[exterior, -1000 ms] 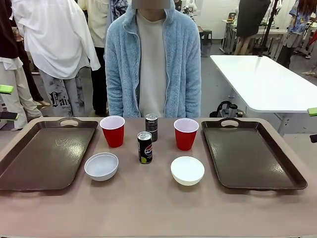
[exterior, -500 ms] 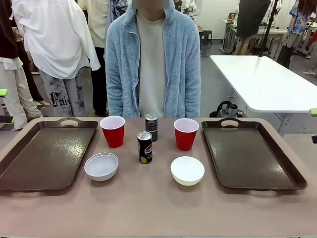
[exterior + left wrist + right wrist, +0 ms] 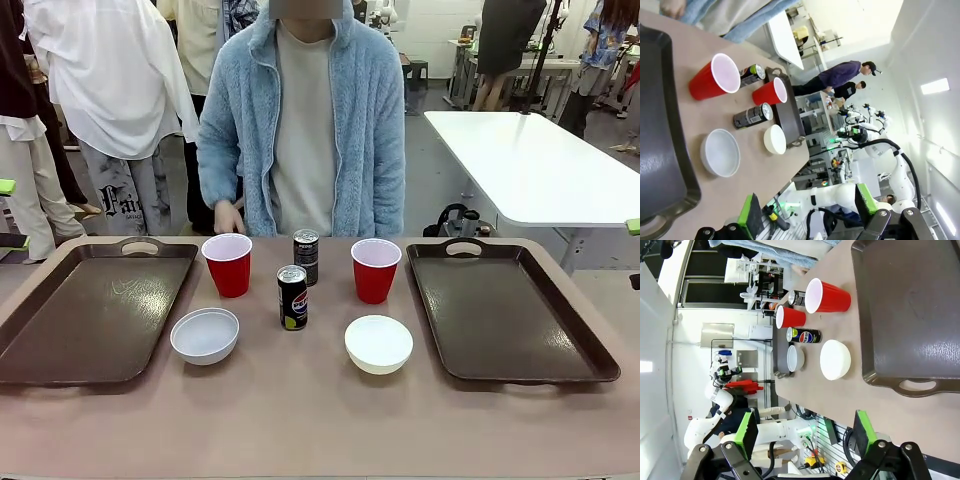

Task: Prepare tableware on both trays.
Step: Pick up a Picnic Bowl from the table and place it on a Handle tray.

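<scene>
Two dark brown trays lie bare, one at the left [image 3: 90, 310] and one at the right [image 3: 510, 310]. Between them on the table stand two red cups [image 3: 228, 265] [image 3: 375, 270], two dark cans [image 3: 292, 297] [image 3: 306, 256] and two white bowls [image 3: 205, 335] [image 3: 378, 343]. The person's hand [image 3: 228, 218] hovers just behind the left cup. My left gripper [image 3: 807, 210] is open and holds nothing, off the left tray's [image 3: 655, 125] outer end. My right gripper [image 3: 805, 429] is also open and holds nothing, off the right tray's [image 3: 910, 315] outer side.
The person in a light blue fleece [image 3: 300, 120] stands at the far edge, centred behind the cans. A white table [image 3: 530, 170] stands behind to the right. Bare tabletop [image 3: 300, 420] runs along the near edge in front of the bowls.
The person's arm has swung out and the hand has come up behind the left red cup. Tableware and trays have not moved.
</scene>
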Robot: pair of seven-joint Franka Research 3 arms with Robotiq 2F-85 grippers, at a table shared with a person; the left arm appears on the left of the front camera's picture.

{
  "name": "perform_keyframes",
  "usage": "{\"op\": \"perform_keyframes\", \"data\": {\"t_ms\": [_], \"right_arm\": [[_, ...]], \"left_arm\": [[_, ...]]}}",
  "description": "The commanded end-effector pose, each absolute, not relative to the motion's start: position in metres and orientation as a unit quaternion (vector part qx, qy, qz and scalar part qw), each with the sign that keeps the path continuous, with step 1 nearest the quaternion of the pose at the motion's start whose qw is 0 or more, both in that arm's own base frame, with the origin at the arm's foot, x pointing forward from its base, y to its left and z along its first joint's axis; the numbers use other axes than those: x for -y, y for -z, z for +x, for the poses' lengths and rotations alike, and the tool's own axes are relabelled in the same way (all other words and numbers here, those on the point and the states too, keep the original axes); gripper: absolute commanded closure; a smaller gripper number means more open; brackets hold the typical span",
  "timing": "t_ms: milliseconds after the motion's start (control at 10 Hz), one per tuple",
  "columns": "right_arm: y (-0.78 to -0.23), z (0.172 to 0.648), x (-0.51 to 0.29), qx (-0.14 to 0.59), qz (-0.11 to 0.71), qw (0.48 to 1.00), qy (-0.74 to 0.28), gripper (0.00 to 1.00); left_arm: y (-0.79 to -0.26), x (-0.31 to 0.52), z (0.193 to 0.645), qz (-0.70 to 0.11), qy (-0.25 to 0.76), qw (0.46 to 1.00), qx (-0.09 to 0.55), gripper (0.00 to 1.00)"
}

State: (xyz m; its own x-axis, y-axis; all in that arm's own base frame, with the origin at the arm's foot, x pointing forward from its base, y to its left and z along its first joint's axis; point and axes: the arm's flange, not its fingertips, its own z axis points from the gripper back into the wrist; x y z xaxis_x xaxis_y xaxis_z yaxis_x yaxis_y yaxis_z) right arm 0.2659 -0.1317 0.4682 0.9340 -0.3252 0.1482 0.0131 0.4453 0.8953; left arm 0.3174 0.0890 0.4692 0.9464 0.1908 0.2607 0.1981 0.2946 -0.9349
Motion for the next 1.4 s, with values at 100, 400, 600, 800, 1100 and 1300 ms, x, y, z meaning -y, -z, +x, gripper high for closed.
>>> {"op": "perform_keyframes", "data": {"t_ms": [100,400,600,800,1100,1300], "right_arm": [[-0.468,0.270,0.132,0.158,0.527,0.830,0.094,0.00],[-0.468,0.270,0.132,0.158,0.527,0.830,0.094,0.00],[-0.492,0.275,0.116,0.123,0.471,0.867,0.103,0.00],[-0.521,0.301,0.055,0.064,0.380,0.918,0.091,0.00],[-0.506,0.345,-0.042,-0.010,0.260,0.961,0.091,0.00],[-0.489,0.364,-0.072,-0.025,0.232,0.968,0.092,0.00]], "left_arm": [[-0.470,-0.090,0.318,-0.602,0.008,0.780,0.174,0.00],[-0.470,-0.090,0.318,-0.602,0.008,0.780,0.174,0.00],[-0.470,-0.090,0.318,-0.602,0.008,0.780,0.174,0.00],[-0.470,-0.090,0.318,-0.602,0.008,0.780,0.174,0.00],[-0.470,-0.090,0.318,-0.602,0.008,0.780,0.174,0.00],[-0.470,-0.090,0.318,-0.602,0.008,0.780,0.174,0.00]]}}
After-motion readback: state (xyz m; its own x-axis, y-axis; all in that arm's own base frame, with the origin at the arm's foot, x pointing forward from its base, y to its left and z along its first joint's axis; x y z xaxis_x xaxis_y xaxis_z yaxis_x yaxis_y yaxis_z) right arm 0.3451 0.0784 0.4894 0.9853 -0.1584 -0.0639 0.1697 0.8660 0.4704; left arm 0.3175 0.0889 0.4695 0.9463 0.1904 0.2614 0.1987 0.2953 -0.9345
